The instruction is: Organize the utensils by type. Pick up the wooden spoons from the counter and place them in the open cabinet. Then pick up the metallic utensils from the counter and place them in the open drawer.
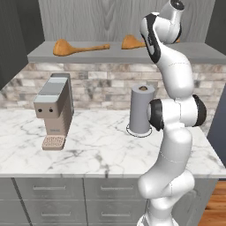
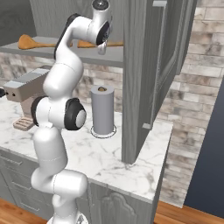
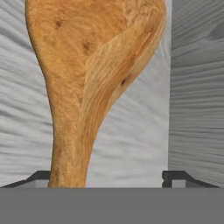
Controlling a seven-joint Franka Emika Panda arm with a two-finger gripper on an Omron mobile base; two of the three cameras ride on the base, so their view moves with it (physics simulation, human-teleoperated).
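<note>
Both spoons lie on the cabinet shelf (image 1: 110,56): one (image 1: 77,47) left, the other (image 3: 94,78) seemingly loose between the pincer's (image 3: 111,177) apart fingertips. The right base view adds the cabinet door (image 2: 164,65).

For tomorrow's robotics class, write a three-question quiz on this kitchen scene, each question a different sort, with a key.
1. True or false: both wooden spoons lie on the cabinet shelf.
2. What stands beside the paper towel roll on the counter? A) kettle B) coffee machine C) toaster
3. Fill in: the gripper has its jaws ____.

Key: 1 true; 2 B; 3 open
</note>
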